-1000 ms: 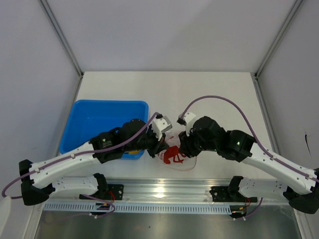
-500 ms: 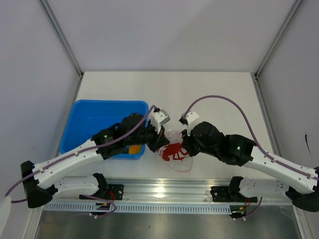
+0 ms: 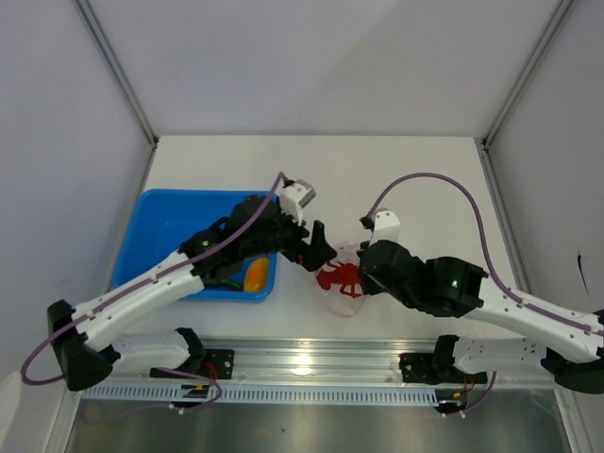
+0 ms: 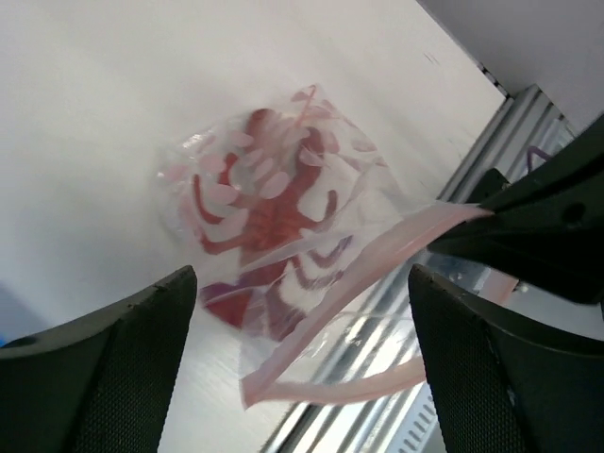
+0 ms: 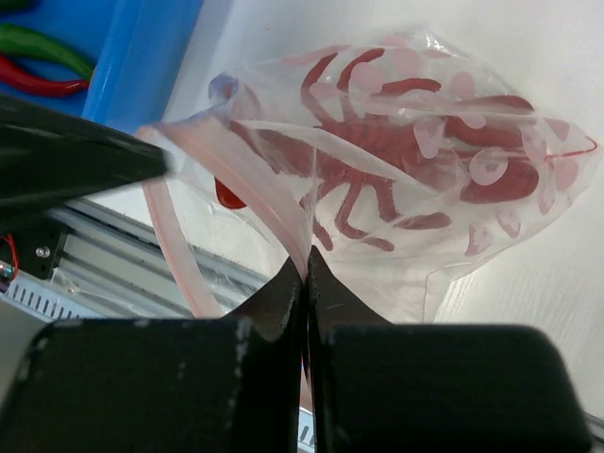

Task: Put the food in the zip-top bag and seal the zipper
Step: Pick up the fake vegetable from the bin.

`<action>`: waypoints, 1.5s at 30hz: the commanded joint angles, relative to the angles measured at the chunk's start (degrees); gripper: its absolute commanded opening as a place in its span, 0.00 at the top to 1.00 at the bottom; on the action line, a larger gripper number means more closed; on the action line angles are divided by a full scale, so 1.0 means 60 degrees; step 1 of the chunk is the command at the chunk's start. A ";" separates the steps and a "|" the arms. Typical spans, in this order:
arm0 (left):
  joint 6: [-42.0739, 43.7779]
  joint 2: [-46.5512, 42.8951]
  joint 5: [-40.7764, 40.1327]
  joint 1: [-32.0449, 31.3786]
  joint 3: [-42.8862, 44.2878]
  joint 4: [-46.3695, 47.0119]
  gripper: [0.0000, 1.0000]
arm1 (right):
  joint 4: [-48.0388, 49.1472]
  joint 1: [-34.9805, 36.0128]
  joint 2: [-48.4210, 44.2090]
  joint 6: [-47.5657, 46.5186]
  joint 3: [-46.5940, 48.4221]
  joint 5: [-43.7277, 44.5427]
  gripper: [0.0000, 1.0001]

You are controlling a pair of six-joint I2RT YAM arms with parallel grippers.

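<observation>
The zip-top bag (image 3: 340, 286) is clear with a red creature print and lies between my two grippers, just right of the tray. Its mouth gapes, and the pale pink zipper (image 4: 377, 260) forms an open loop. My right gripper (image 5: 307, 276) is shut on the zipper strip (image 5: 247, 179) at one corner of the mouth; seen from above, it (image 3: 353, 274) sits on the bag's right side. My left gripper (image 4: 302, 283) stands wide open around the mouth without touching it, and from above it (image 3: 316, 250) is at the bag's upper left. An orange fruit (image 3: 255, 275) and green pieces (image 3: 223, 281) lie in the tray.
The blue tray (image 3: 179, 226) stands left of the bag, partly under my left arm. A green chili (image 5: 47, 42) and a red chili (image 5: 38, 81) lie inside it. A metal rail (image 3: 311, 363) runs along the table's near edge, close below the bag.
My left gripper has opened, let go of the bag's mouth and risen slightly away. My right gripper closed on the zipper strip and shifted right, taking the bag with it.
</observation>
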 commanded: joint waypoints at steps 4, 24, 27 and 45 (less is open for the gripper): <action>-0.0683 -0.3137 -0.1189 0.1114 -0.0806 -0.0138 0.00 | 0.0108 -0.0517 0.0331 0.0416 0.0408 0.0329 1.00; -0.4579 0.0079 -0.2033 0.8001 -0.0161 -0.5061 0.00 | 0.0826 -0.2511 0.1064 -0.1401 0.0716 -0.1751 1.00; -0.5921 0.0022 -0.3090 0.8001 -0.0352 -0.5588 0.00 | 0.0841 -0.2570 0.1137 -0.1489 0.0731 -0.1825 1.00; -0.8551 0.0928 -0.2641 0.8308 -0.1758 -0.7320 0.01 | 0.0797 -0.2570 0.0888 -0.1372 0.0716 -0.1957 1.00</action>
